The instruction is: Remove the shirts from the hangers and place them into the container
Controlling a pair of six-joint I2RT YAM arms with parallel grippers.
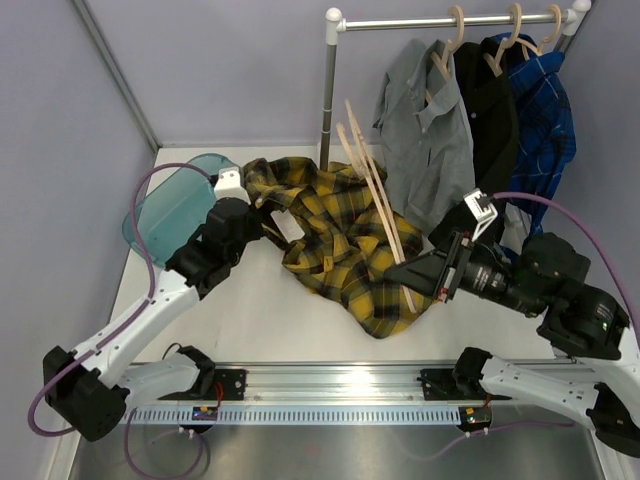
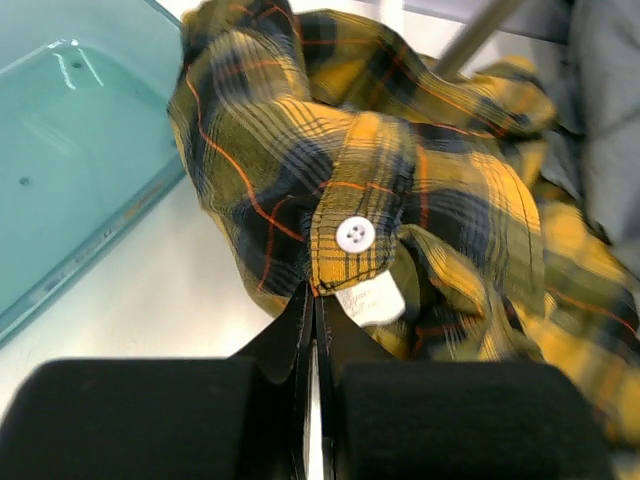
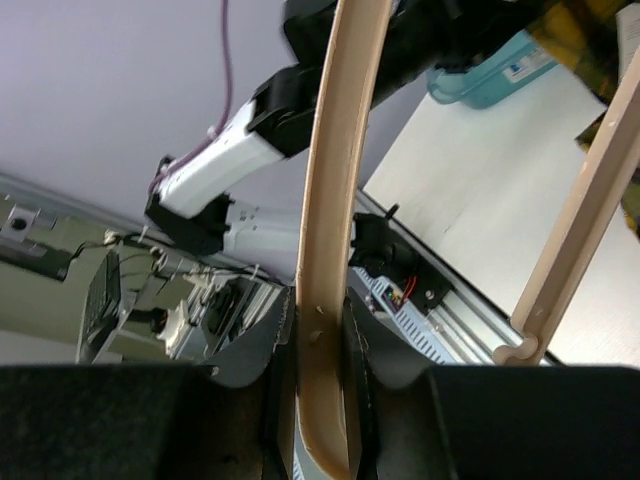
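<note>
Right wrist: right pincer (image 3: 320,325) tight around hanger (image 3: 337,180).

You have the container (image 1: 165,215) at the far left of the table (image 1: 250,320), with the loose shirt (image 1: 335,245) heaped just to its right, mid-table. The left gripper (image 2: 315,300) sits between them, at the heap's left edge. A bare hanger (image 1: 383,215) leans across the heap's right side, its near end in the right gripper (image 3: 320,320). Behind, on the right, three shirts (image 1: 430,140) hang side by side on hangers (image 1: 455,22) from the rail (image 1: 400,22).
</note>
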